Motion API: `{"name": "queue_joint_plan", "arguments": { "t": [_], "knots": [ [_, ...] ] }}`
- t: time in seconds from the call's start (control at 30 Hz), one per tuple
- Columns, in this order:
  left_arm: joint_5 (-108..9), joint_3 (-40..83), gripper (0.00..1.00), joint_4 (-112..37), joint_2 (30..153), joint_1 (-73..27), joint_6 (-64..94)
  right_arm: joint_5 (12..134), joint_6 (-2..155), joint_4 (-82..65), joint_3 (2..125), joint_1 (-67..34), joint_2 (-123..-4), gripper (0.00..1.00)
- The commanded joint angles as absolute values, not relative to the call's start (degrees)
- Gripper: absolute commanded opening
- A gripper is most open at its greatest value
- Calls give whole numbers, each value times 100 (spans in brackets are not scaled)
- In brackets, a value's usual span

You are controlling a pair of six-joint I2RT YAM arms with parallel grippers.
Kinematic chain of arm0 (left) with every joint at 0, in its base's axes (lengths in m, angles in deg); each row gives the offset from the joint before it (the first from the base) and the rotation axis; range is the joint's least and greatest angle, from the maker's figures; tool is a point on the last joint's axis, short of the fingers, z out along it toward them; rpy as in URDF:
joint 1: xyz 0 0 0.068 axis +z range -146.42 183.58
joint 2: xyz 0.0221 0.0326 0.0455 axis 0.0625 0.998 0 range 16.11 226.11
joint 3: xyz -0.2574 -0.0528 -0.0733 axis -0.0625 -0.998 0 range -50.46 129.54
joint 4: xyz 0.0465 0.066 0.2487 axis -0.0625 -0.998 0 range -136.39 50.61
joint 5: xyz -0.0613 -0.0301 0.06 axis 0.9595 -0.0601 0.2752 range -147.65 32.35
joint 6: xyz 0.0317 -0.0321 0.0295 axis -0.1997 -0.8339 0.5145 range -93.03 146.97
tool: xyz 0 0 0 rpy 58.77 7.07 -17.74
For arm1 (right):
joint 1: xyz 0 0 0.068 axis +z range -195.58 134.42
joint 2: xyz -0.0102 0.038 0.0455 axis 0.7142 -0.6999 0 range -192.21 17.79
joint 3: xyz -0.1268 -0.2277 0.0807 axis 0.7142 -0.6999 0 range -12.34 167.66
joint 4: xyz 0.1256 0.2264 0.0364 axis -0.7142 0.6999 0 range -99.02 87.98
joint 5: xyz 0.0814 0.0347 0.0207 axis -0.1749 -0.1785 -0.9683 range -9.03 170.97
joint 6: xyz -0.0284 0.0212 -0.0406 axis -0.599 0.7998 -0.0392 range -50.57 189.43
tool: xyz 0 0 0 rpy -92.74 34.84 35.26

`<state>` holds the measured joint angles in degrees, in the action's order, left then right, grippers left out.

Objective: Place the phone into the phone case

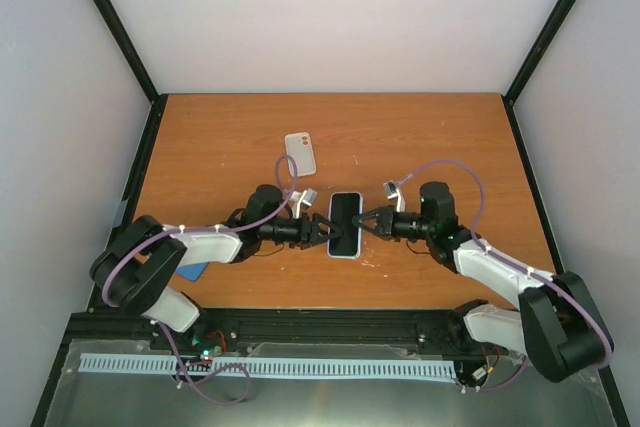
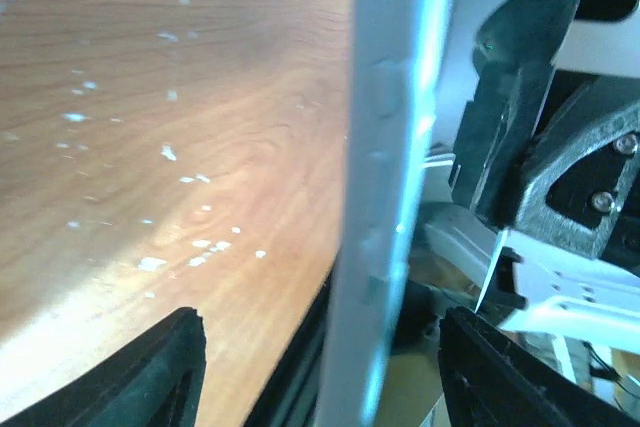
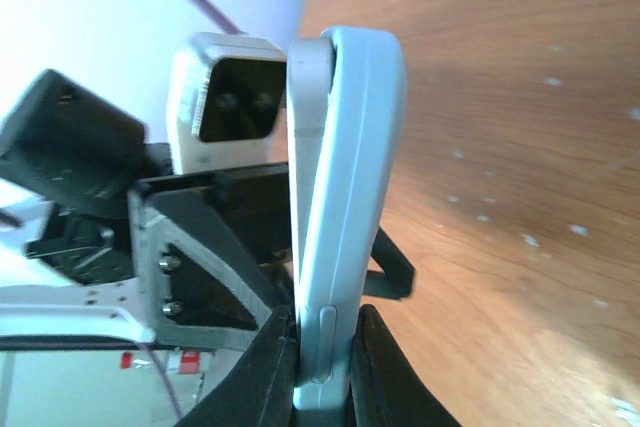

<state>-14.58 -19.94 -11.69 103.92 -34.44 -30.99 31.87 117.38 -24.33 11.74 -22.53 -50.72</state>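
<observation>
The pale blue phone case (image 1: 345, 252) is held face up above mid-table with the black phone (image 1: 345, 225) showing inside its rim. My right gripper (image 1: 368, 221) comes in from the right and is shut on the case's side edge (image 3: 345, 197), one finger (image 3: 385, 372) on each face. My left gripper (image 1: 322, 231) faces it from the left. Its fingers (image 2: 150, 377) stand wide apart on either side of the case's edge (image 2: 385, 197) and touch nothing. The phone's face is hidden in both wrist views.
A white case with two orange dots (image 1: 301, 153) lies behind the left gripper. A darker blue case (image 1: 192, 271) pokes out from under the left arm near the front edge. Black frame posts bound the wooden table (image 1: 450, 137).
</observation>
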Motion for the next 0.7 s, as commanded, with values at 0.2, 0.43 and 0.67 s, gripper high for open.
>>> {"name": "queue_joint_plan", "arguments": {
  "t": [0.2, 0.43, 0.67],
  "knots": [
    [-631, -2468, 28, 533, 9611, -3414, -3590, 2613, 12276, -3084, 1441, -2163, -4343, 10],
    [-586, -2669, 2, 1359, 9574, -3417, -3973, 2624, 12399, -3025, 1290, -2150, -4151, 26],
    [-750, -2562, 0, 1512, 9487, -3411, -3893, 2654, 12523, -2997, 872, -2039, -3731, 66]
  ]
}}
